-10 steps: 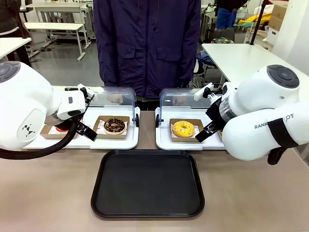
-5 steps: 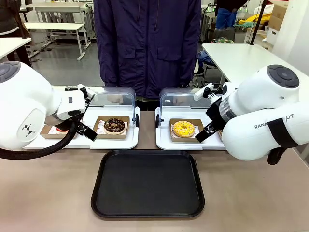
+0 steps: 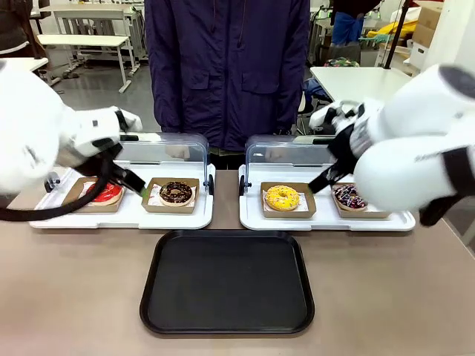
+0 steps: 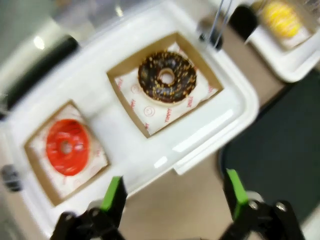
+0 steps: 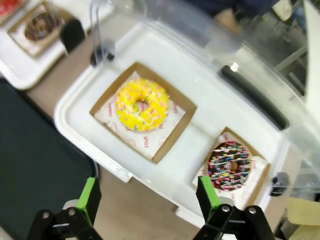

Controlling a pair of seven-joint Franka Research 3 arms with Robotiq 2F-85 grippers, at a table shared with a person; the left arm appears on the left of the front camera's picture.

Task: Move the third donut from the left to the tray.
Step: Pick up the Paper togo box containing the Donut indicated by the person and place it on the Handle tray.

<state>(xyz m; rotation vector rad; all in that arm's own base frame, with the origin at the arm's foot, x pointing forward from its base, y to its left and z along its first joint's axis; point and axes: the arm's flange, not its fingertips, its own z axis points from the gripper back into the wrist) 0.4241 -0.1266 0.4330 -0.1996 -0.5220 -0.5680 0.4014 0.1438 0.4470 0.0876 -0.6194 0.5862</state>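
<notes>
The yellow-iced donut [image 3: 282, 198] [image 5: 142, 105] lies in its brown cardboard holder on the right white display tray [image 3: 326, 220], under a raised clear lid. The black tray [image 3: 226, 282] lies flat at the near middle of the table; its dark surface shows at the left of the right wrist view [image 5: 35, 150]. My right gripper [image 5: 149, 197] hangs open above the display tray's near edge, to the right of the yellow donut, holding nothing. My left gripper [image 4: 174, 200] is open above the left display tray's near edge [image 4: 200, 145], with nothing between its fingers.
A red donut [image 3: 104, 193] and a chocolate donut [image 3: 176, 192] sit on the left display tray [image 3: 122, 215]. A dark sprinkled donut [image 3: 349, 196] lies right of the yellow one. A person stands at the far edge behind the clear lids [image 3: 174, 148].
Both arms have swung up and back and show motion blur. The red donut and the dark sprinkled donut are now uncovered in the front view. The donuts have not moved.
</notes>
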